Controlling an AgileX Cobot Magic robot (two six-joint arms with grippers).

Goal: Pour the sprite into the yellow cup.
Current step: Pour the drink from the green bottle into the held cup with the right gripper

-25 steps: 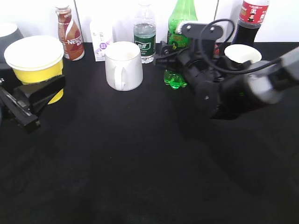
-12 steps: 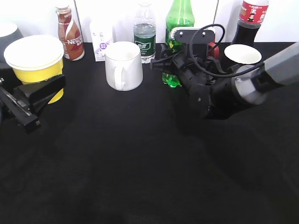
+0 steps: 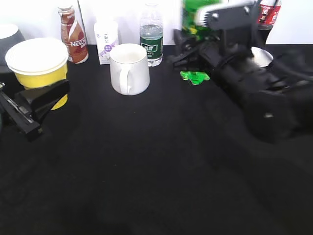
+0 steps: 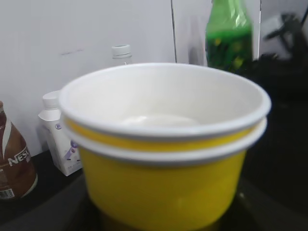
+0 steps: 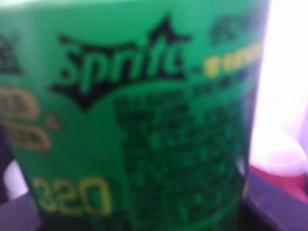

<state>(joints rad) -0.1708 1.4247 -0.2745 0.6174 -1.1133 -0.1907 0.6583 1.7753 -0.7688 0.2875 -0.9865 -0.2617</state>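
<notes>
Both grippers holding things: sprite (image 3: 194, 76) mostly hidden behind right arm; yellow cup (image 4: 163, 144) fills left view

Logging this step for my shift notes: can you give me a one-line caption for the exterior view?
Right gripper grips the sprite to the right of the white mug; left gripper holds the yellow cup.

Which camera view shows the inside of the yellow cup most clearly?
The left wrist view: the yellow cup fills the frame and its white inside looks empty. The exterior view shows the cup small, at the left, with only its rim and wall. The right wrist view shows only the sprite.
</notes>
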